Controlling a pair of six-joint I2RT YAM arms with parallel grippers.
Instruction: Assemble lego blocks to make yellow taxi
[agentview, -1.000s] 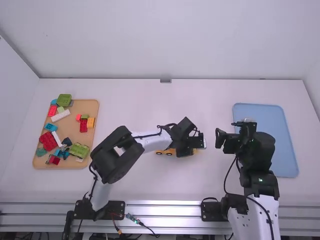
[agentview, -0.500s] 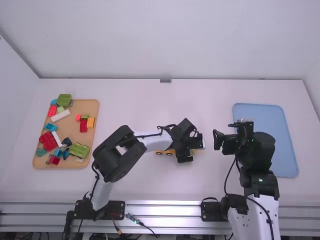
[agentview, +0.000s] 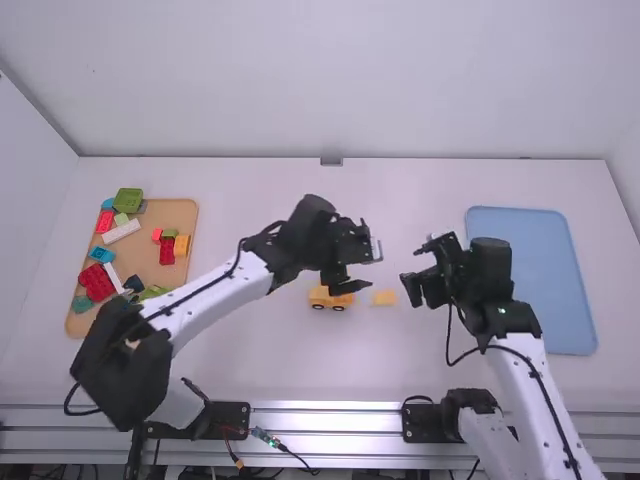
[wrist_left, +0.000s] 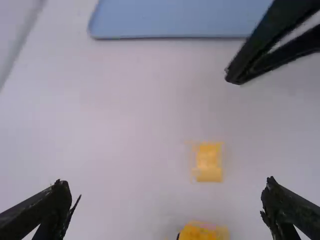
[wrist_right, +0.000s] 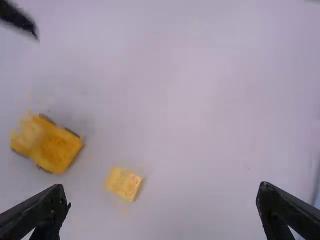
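Note:
My left gripper (agentview: 360, 260) is above the table just beyond the yellow car (agentview: 328, 298), a low body on dark wheels. Right of the car lies a separate pale yellow block (agentview: 384, 298). My right gripper (agentview: 414, 268) hangs to the right of that block. In the left wrist view the left gripper (wrist_left: 167, 202) is open and empty, with the block (wrist_left: 209, 161) and part of the car (wrist_left: 201, 232) below. The right wrist view has the right gripper (wrist_right: 164, 200) wide open, holding nothing, near the block (wrist_right: 124, 183) and car (wrist_right: 49, 144).
An orange-tan tray (agentview: 147, 262) of mixed coloured blocks stands at the left. A flat blue tray (agentview: 558, 290) occupies the right side, partly behind the right arm. Both grippers hover fairly close together over mid-table.
My left gripper has risen and drawn back away from the camera, uncovering the car and the block. My right gripper has shifted left, closer to the block.

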